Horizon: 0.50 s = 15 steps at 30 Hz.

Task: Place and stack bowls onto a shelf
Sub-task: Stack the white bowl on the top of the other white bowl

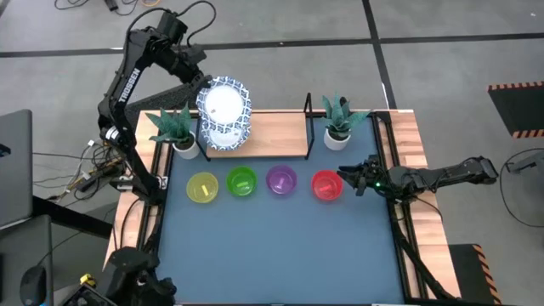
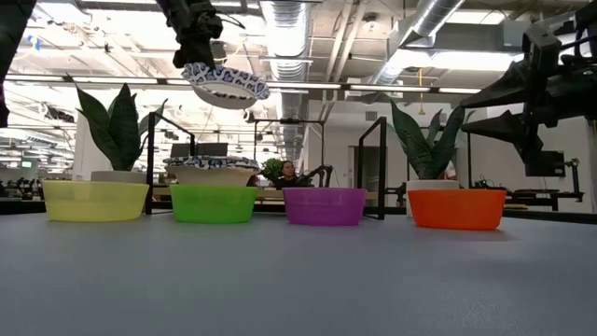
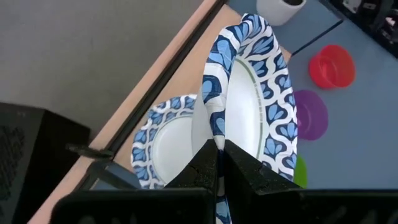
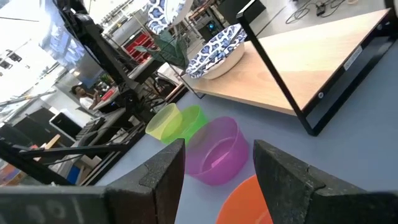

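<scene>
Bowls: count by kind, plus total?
Patterned blue-and-white bowls: 2 visible, one held in the left gripper at, one on the shelf at
Plastic bowls: 4, yellow, green, purple, red
Total: 6

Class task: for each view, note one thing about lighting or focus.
High view: even light, soft shadows. Low view: bright ceiling lights backlight the held bowl. Left wrist view: the fingers are near-black. Right wrist view: the near fingers look soft.
</scene>
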Tool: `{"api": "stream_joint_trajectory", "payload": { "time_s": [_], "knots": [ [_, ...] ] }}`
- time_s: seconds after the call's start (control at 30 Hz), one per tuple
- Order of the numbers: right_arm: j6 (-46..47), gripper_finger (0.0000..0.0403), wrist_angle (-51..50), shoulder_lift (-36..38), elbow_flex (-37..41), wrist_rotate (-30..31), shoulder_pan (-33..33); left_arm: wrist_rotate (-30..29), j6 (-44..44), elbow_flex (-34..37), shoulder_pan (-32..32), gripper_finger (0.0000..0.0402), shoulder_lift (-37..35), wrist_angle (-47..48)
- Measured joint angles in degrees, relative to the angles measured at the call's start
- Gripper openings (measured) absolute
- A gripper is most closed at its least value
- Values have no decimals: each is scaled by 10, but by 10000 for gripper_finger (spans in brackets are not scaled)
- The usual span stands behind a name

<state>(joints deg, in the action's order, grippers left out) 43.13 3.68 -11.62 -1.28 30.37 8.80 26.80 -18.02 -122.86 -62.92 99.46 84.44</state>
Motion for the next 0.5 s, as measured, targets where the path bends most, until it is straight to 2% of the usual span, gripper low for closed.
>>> {"api": "stream_joint_trajectory", "payload": {
  "time_s": [0.3,0.5],
  "knots": [
    [0,215,0,0,0,12,0,16,-1,66,-10,0,0,-13],
    [0,215,0,0,0,12,0,15,-10,77,-10,0,0,-14]
  ]
}}
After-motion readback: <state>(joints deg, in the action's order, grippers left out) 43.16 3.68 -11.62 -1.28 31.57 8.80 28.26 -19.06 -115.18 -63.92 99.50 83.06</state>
